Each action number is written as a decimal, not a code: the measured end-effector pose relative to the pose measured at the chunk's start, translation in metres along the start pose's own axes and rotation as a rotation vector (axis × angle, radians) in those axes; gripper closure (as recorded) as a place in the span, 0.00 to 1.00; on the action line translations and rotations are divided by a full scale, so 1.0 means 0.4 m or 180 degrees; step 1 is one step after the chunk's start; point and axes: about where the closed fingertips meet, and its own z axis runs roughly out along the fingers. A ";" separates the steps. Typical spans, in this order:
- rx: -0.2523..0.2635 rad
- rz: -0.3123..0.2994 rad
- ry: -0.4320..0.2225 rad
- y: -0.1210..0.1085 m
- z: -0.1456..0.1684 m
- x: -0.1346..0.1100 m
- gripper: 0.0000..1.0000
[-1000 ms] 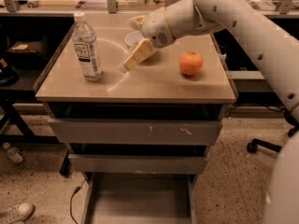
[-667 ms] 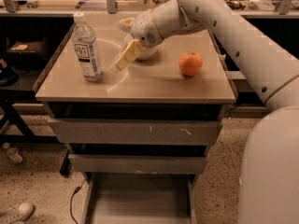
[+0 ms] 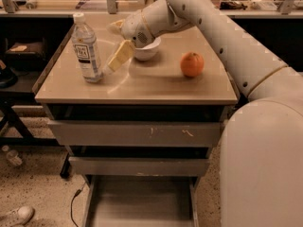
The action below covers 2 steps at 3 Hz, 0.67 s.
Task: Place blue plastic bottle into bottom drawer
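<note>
The blue plastic bottle [image 3: 86,48], clear with a white cap and a white label, stands upright on the left of the cabinet top [image 3: 142,86]. My gripper [image 3: 112,44] is just to its right, above the cabinet top, with its pale yellow fingers [image 3: 120,55] spread and pointing at the bottle. It is open and holds nothing. The bottom drawer [image 3: 142,202] is pulled out at the foot of the cabinet, and its flat grey floor shows.
A white bowl [image 3: 147,52] sits behind the gripper, partly hidden by the wrist. An orange [image 3: 191,64] lies to the right. Two shut grey drawers [image 3: 137,134] sit above the open one. A small bottle [image 3: 12,156] and a shoe [image 3: 16,216] lie on the floor at left.
My gripper has moved left across the cabinet top, from near the bowl towards the bottle. The bottle, bowl and orange have not moved.
</note>
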 end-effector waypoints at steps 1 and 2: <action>-0.0026 -0.0048 -0.0082 -0.013 0.031 -0.002 0.00; -0.0070 -0.0111 -0.0135 -0.046 0.078 -0.018 0.00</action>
